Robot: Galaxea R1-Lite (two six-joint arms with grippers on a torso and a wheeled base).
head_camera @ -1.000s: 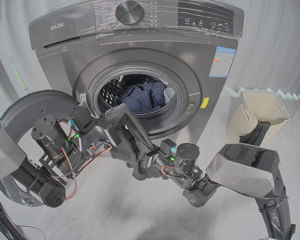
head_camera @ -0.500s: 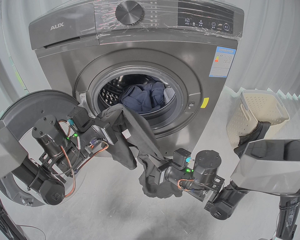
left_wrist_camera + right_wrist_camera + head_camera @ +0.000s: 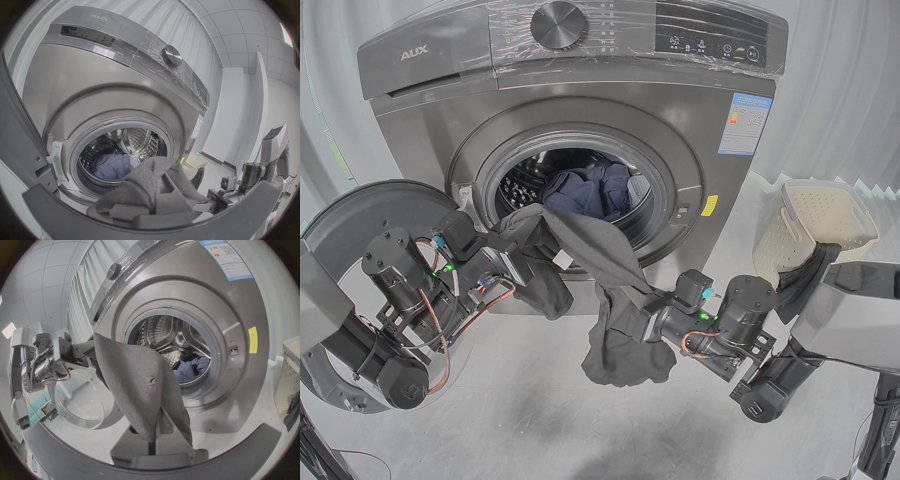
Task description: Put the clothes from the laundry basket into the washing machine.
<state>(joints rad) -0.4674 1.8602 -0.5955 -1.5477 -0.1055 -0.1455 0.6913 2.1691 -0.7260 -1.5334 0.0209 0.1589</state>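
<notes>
Grey garment hangs stretched before the washing machine mouth, pinched at each end by left pincer and right pincer; lift both over the rim, feed deep.

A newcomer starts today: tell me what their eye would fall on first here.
A dark grey garment hangs stretched between the left gripper and right gripper, before the open washing machine. Blue clothes lie in its drum; at the robot's right, the laundry basket has dark cloth over its rim.
</notes>
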